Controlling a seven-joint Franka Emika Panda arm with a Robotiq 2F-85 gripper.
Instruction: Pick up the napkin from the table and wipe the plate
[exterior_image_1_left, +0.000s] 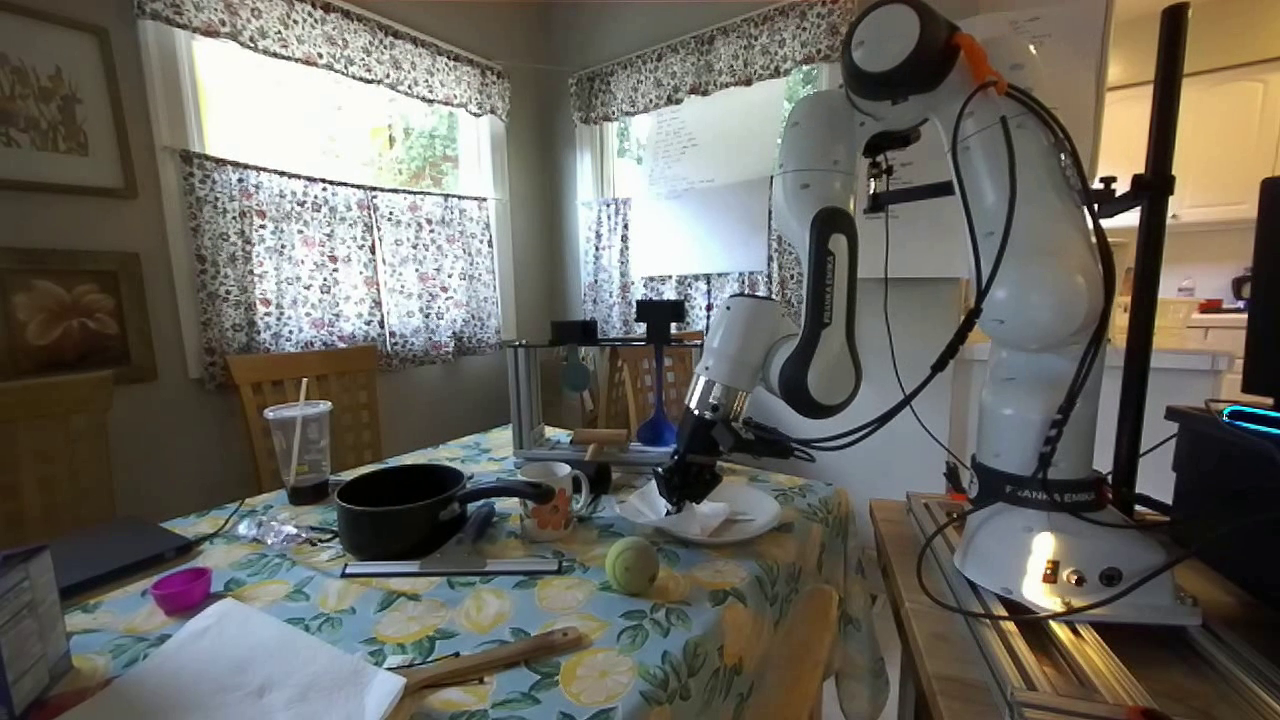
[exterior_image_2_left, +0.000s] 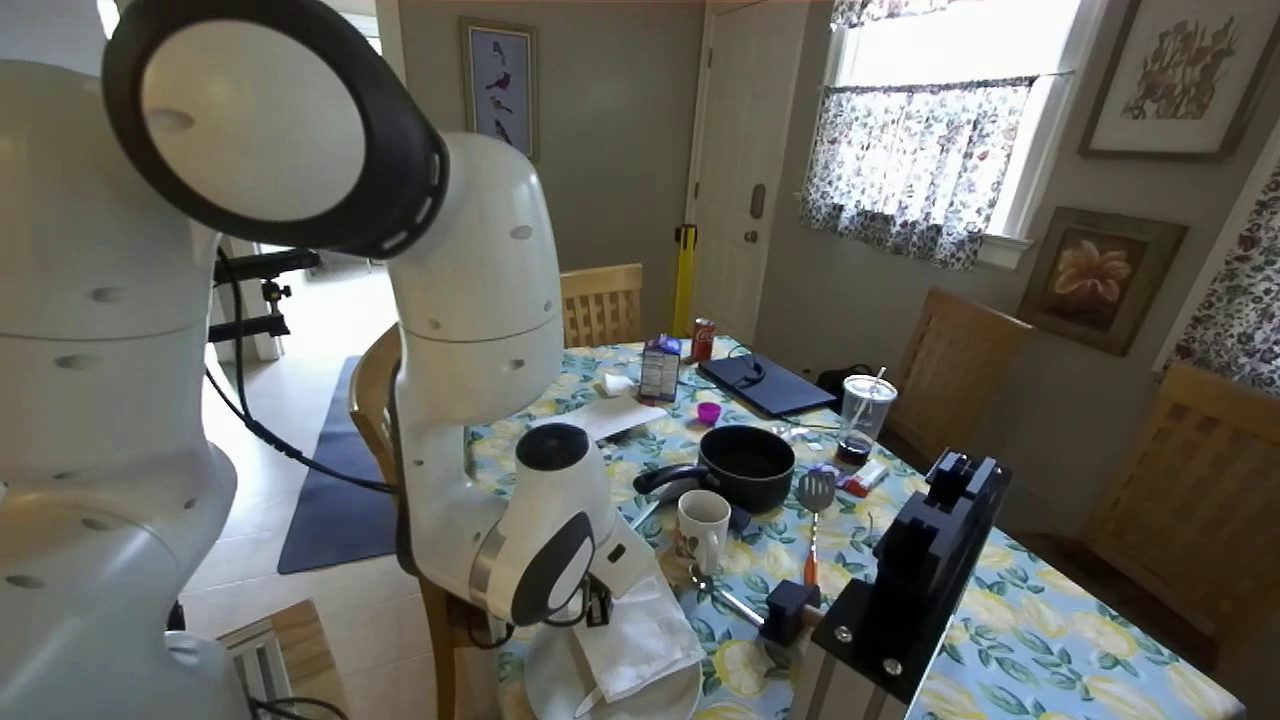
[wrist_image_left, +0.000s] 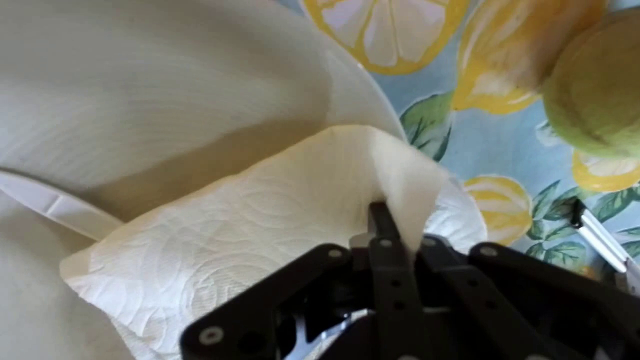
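Observation:
The white round plate (exterior_image_1_left: 757, 510) lies on the table (exterior_image_1_left: 480, 608) with its flowery cloth; it also shows in the wrist view (wrist_image_left: 165, 85). The white napkin (wrist_image_left: 225, 225) hangs from my gripper (wrist_image_left: 400, 230) and spreads over part of the plate, past its rim on one side. My gripper is shut on a fold of the napkin, low over the plate, as an exterior view also shows (exterior_image_1_left: 682, 498). A thin white utensil (wrist_image_left: 60, 205) lies on the plate, partly under the napkin. The napkin also shows in an exterior view (exterior_image_2_left: 645, 640). The fingertips are partly hidden by the napkin.
A yellow-green ball (exterior_image_1_left: 631, 566) lies close to the plate. A flowered mug (exterior_image_1_left: 545, 505) and a black pan (exterior_image_1_left: 400, 510) stand beyond it. A metal rack with hanging utensils (exterior_image_1_left: 525, 400) stands behind. A large white sheet (exterior_image_1_left: 240, 670) lies at the near side.

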